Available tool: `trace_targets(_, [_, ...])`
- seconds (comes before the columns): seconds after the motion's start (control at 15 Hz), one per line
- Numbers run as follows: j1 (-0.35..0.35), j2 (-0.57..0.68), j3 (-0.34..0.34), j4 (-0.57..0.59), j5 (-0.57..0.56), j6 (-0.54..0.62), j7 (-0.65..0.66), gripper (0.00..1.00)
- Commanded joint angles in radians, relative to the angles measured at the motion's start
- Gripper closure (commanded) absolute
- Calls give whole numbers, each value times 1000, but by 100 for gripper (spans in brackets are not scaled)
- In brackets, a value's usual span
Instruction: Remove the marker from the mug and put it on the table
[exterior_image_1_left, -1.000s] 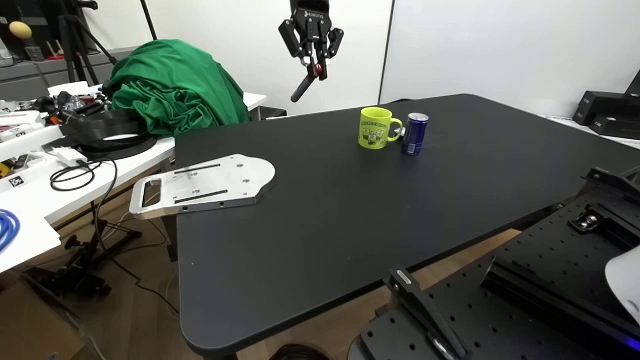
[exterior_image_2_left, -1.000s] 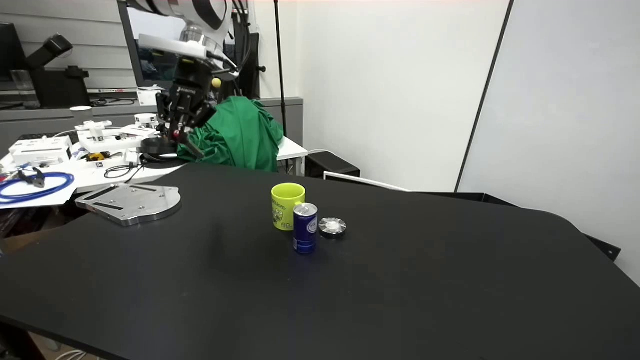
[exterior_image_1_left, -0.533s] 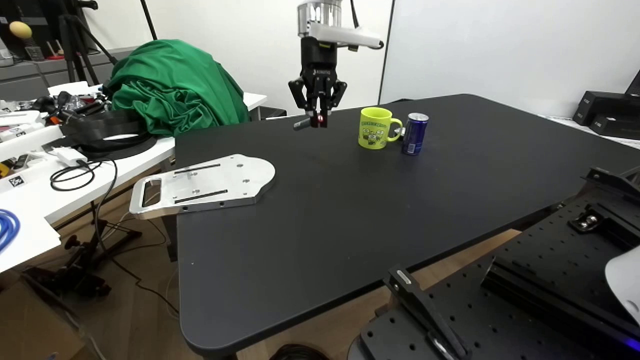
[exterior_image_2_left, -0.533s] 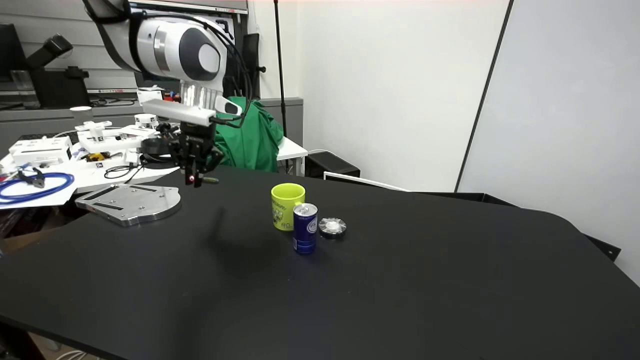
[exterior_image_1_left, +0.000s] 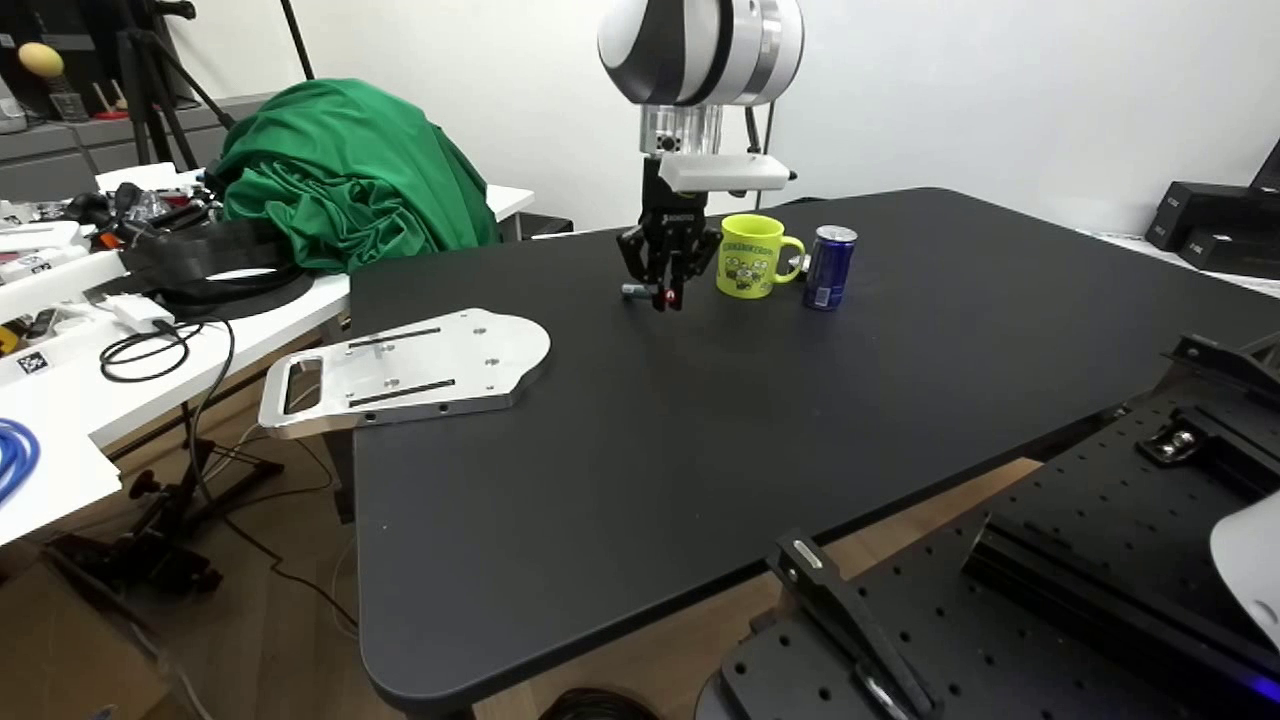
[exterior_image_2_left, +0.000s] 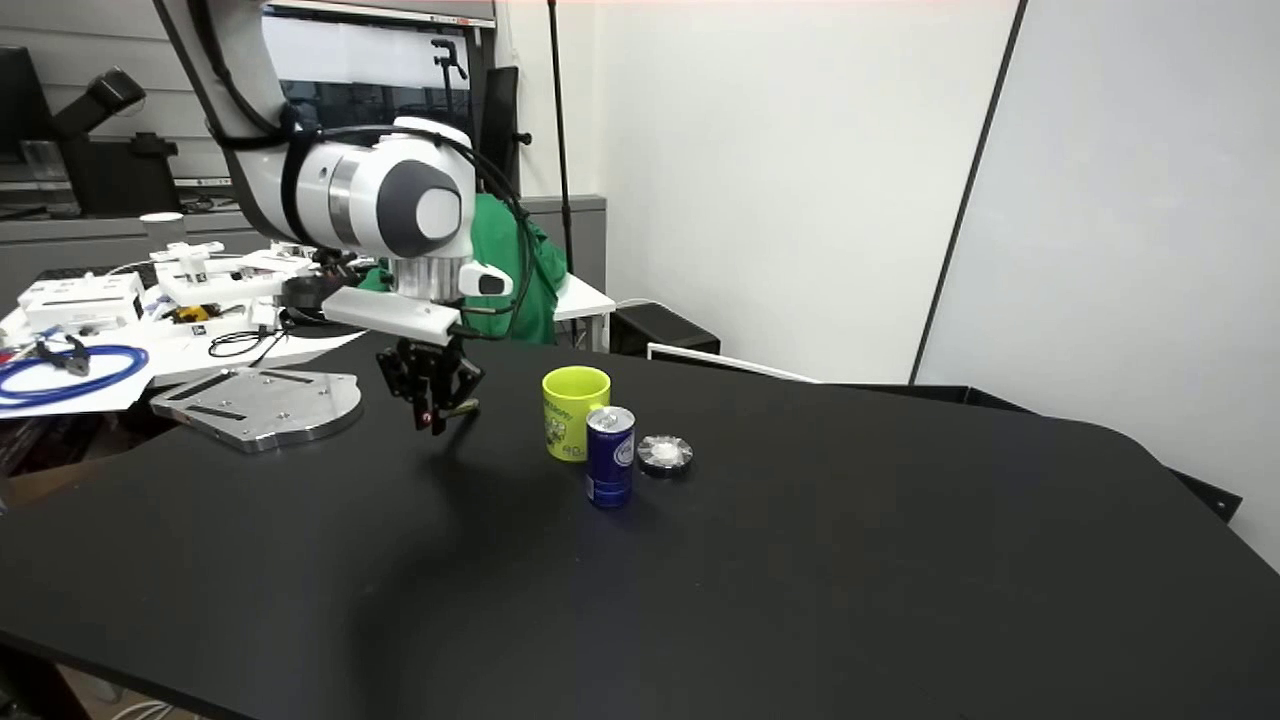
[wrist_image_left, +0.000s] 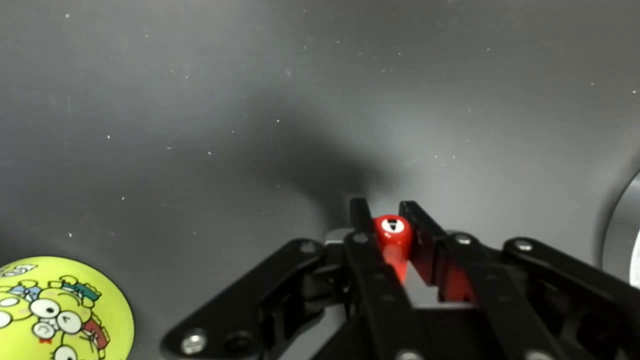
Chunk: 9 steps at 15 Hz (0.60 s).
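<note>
The marker shows its red end between my fingers in the wrist view. Its dark body sticks out to one side of the gripper in both exterior views, roughly level. My gripper is shut on the marker, low over the black table. I cannot tell whether the marker touches the tabletop. The yellow-green mug stands upright beside the gripper, apart from it. Its side shows at the lower left of the wrist view.
A blue can stands by the mug's handle, with a small round silver-topped object near it. A flat metal plate lies at the table's edge. A green cloth heap is on the cluttered white table behind.
My gripper has come down from high above the table to just over it, moving closer to the mug with the marker held. The marker has gone from steeply tilted to nearly level.
</note>
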Motion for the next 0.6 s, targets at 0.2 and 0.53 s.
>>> trace_targets(0.2, [20,3,-14,-20,-44,69,52,46])
trace_targets(0.53, [42,-57,-29,6,-65,-4,99,14])
